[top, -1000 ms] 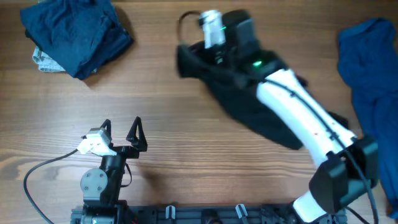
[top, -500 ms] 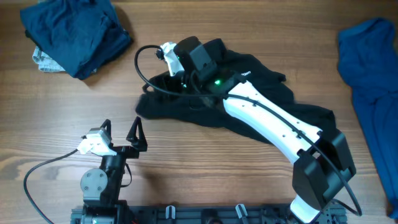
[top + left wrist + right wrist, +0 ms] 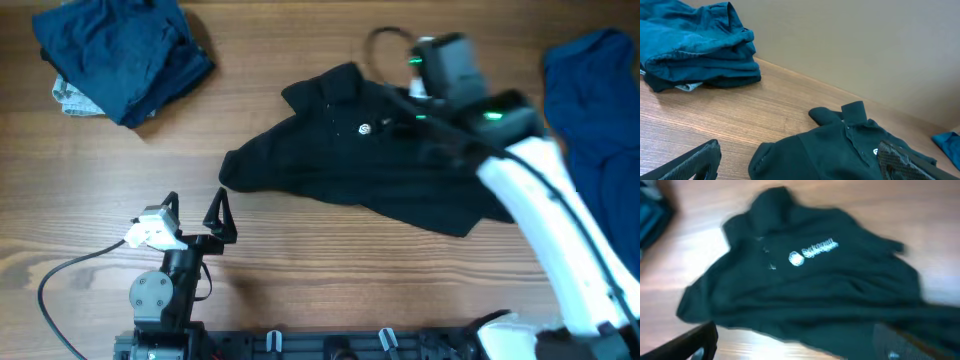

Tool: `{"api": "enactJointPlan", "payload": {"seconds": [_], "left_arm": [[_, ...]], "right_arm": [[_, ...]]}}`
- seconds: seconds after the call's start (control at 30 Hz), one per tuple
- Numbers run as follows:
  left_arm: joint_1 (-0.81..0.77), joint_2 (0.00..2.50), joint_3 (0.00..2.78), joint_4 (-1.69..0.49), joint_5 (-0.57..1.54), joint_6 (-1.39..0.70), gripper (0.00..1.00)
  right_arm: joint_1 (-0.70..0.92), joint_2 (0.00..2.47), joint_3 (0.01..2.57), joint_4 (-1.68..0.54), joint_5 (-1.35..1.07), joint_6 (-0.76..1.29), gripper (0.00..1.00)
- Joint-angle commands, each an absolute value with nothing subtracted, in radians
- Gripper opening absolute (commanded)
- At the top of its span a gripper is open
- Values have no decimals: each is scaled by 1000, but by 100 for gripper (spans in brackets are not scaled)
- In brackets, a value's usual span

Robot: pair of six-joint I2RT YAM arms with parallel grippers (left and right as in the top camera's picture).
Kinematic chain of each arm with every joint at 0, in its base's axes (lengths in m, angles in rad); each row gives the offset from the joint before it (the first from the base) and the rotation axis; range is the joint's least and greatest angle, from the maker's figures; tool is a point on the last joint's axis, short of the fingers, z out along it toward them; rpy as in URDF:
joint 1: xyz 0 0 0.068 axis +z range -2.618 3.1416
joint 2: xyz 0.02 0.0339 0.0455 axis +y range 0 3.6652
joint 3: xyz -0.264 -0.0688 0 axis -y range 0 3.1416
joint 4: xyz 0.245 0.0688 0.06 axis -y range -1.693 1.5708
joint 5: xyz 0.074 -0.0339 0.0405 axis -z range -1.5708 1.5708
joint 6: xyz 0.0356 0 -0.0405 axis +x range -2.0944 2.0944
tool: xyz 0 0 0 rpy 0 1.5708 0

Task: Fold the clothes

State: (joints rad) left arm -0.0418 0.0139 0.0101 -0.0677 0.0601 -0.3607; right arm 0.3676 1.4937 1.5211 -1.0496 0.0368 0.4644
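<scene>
Right end effector spread over black shirt, white logo text blurred, left end effector spread

Wooden table, black shirt spread centrally, navy pile, blue garment, seemingly crumpled

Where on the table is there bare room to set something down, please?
The table is bare between the navy pile and the black shirt, and in front of it beside the left gripper. The right side, by the blue garment, is crowded.
</scene>
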Motion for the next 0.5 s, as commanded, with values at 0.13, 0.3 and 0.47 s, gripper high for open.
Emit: {"api": "enactJointPlan", "payload": {"seconds": [0.13,0.3,0.47], "left_arm": [[-35,7,6,-71,73,-362,100],[-37,7,6,-68,96,-461,100],[-37,7,6,-68,96,-461,100]], "right_arm": [[303,1497,1438,-1279,33,702,100],[303,1430,1287,-1302,33,895,100],[303,1291,1121,-1297,38,1056,100]]}}
